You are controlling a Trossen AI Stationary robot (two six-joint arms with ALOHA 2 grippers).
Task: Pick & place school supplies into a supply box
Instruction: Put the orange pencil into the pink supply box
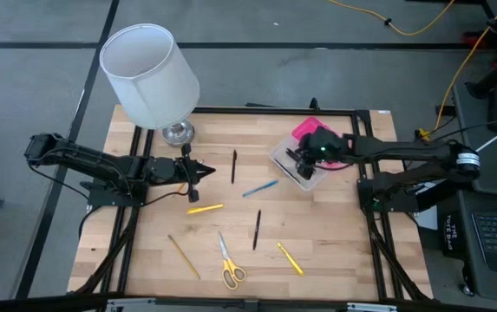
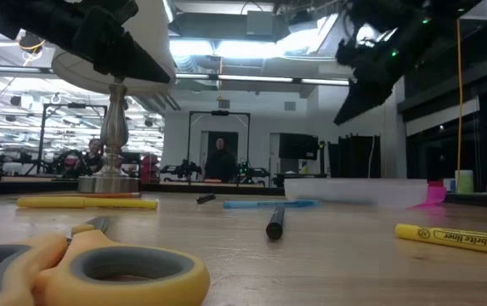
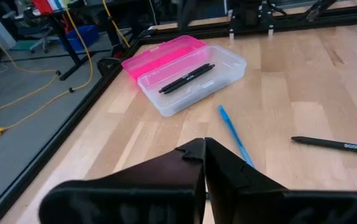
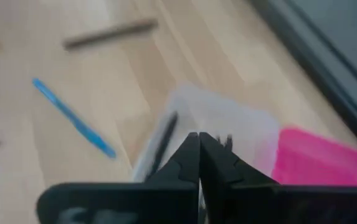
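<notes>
The yellow-handled scissors lie nearest the camera in the low view, at the near edge of the wooden tabletop, a little left of centre. To their left, a tan pencil lies slantwise.

At the far left corner a lamp with a white shade stands on a silver base. Just right of that base the left tool hangs above the wood, its fingers pressed together and holding nothing. Near it lies a yellow highlighter, and to its right a black pen.

Toward the middle, a blue pen lies slantwise, with another black pen nearer and a second yellow highlighter nearest.

Right of centre, toward the far edge, sits the supply box: a clear base with its pink lid folded open on the far right side. Two black pens lie inside the base. The right tool hovers over the box, its fingers shut tight together with nothing between them, raised clear of the tabletop in the low view.
</notes>
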